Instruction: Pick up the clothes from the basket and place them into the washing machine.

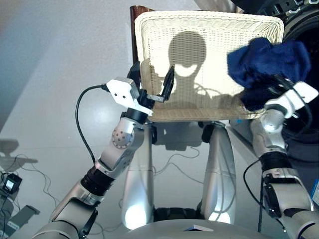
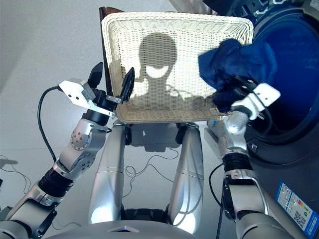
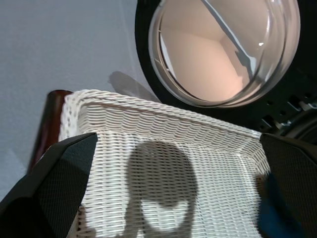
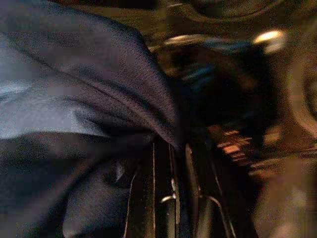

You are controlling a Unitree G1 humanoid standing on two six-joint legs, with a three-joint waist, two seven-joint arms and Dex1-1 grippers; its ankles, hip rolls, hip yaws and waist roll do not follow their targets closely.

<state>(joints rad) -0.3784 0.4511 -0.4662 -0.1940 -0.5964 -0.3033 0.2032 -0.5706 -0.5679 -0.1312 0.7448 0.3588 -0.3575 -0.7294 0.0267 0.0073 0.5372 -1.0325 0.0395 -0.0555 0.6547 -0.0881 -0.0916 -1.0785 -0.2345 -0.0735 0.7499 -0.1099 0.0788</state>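
Reaching up at the basket's [image 2: 169, 30] right edge, the right gripper [image 2: 230, 94] seems clamped on the bunched navy garment [image 2: 234, 62], beside the washing machine [image 2: 286, 84]. The left gripper [image 2: 112, 79] hangs spread wide and empty at the basket's near-left corner.

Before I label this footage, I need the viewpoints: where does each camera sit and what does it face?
Head, both eyes: down over both arms, the left gripper at the cream woven wicker basket, the right gripper under navy blue cloth.
Left wrist: between its fingers, basket and round glass door.
Right wrist: navy cloth close up.
All show basket or cloth.
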